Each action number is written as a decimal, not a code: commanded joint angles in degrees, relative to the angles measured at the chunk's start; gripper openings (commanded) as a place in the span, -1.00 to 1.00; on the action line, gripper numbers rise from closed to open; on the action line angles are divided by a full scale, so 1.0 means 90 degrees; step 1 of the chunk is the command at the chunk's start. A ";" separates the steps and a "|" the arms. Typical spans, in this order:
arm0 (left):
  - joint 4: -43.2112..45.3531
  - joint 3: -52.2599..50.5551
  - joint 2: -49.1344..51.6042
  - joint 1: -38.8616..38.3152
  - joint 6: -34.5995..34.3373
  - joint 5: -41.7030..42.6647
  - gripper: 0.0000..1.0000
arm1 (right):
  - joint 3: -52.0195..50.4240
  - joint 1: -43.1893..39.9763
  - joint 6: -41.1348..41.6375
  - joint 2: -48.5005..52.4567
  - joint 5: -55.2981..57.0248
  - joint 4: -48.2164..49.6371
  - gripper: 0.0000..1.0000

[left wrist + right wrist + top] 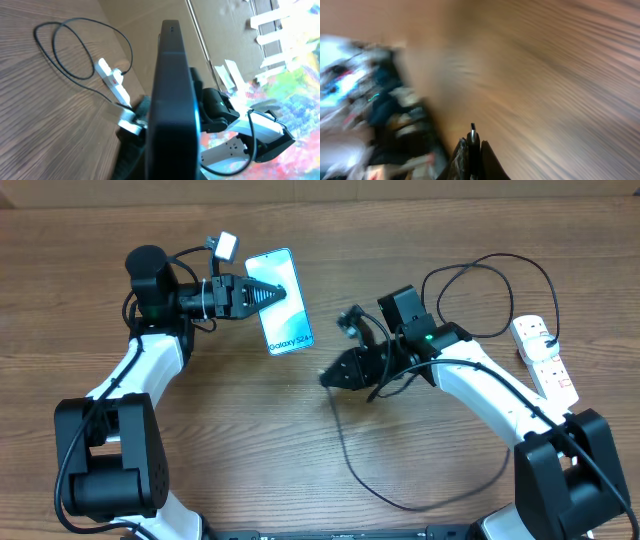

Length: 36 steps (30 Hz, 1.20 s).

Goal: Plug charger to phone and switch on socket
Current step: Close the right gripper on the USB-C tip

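My left gripper (283, 295) is shut on the phone (281, 302), whose light blue "Galaxy S24" screen faces up in the overhead view. The left wrist view shows the phone (172, 95) edge-on as a dark slab that hides the fingers. To the right, my right gripper (325, 377) is shut on the charger's plug (473, 135). Its metal tip sticks out past the fingertips in a blurred right wrist view. The thin black charger cable (352, 465) trails toward the table's front. The white socket (545, 358) lies at the far right, and it also shows in the left wrist view (112, 80).
The black cable makes a wide loop (495, 265) behind the right arm, near the socket. The same cable loop (65, 45) lies on the wood in the left wrist view. A brown wall (220, 30) stands behind the table.
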 commanded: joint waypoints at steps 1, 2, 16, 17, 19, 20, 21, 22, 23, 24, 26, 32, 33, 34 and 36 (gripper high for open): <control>0.0044 0.0085 -0.0012 0.0211 -0.0119 0.0165 -0.92 | -0.0010 -0.0481 0.1396 0.0058 0.4405 -0.0843 -0.92; 0.0046 0.0085 -0.0012 0.0216 -0.0119 0.0165 -0.91 | -0.0010 -0.0571 0.1457 0.0087 0.4925 -0.0923 -0.92; 0.0024 0.0085 -0.0012 0.0202 -0.0124 0.0165 -0.92 | -0.0010 -0.0461 0.2101 0.0782 0.5161 -0.0899 0.36; 0.0022 0.0085 -0.0012 0.0194 -0.0124 0.0163 -0.92 | -0.0010 -0.0461 0.2125 0.0831 0.5153 -0.0906 0.37; 0.0024 0.0085 -0.0012 0.0194 -0.0124 0.0165 -0.92 | -0.0010 -0.0461 0.2208 0.0894 0.5168 -0.0971 0.56; 0.0024 0.0085 -0.0012 0.0194 -0.0124 0.0163 -0.92 | -0.0010 -0.0461 0.2341 0.0945 0.5166 -0.1025 0.94; 0.0024 0.0085 -0.0012 0.0194 -0.0124 0.0163 -0.91 | -0.0010 -0.0461 0.2392 0.0988 0.5178 -0.1042 1.00; 0.0024 0.0085 -0.0012 0.0194 -0.0124 0.0163 -0.92 | -0.0010 -0.0461 0.2414 0.1030 0.5192 -0.1044 1.00; 0.0024 0.0085 -0.0012 0.0197 -0.0126 0.0165 -0.91 | -0.0010 -0.0459 0.2436 0.1120 0.5282 -0.1086 1.00; 0.0022 0.0085 -0.0012 0.0202 -0.0153 0.0165 -0.92 | -0.0010 -0.0459 0.2453 0.1163 0.5355 -0.1151 1.00; 0.0024 0.0085 -0.0012 0.0204 -0.0214 0.0165 -0.92 | -0.0010 -0.0461 0.2625 0.1287 0.5610 -0.1379 1.00; 0.0024 0.0085 -0.0012 0.0160 -0.0216 0.0117 -0.92 | -0.0010 -0.0461 0.2586 0.1464 0.4204 -0.1292 0.92; 0.0022 0.0085 -0.0012 0.0158 -0.0216 0.0121 -0.92 | -0.0010 -0.0461 0.2684 0.1464 0.4233 -0.1290 0.71; 0.0022 0.0085 -0.0012 0.0148 -0.0219 0.0141 -0.92 | -0.0010 -0.0469 0.2771 0.1464 0.4311 -0.1270 0.59; 0.0022 0.0085 -0.0012 0.0141 -0.0238 0.0165 -0.92 | -0.0049 -0.0500 0.2788 0.1467 0.4374 -0.1149 0.40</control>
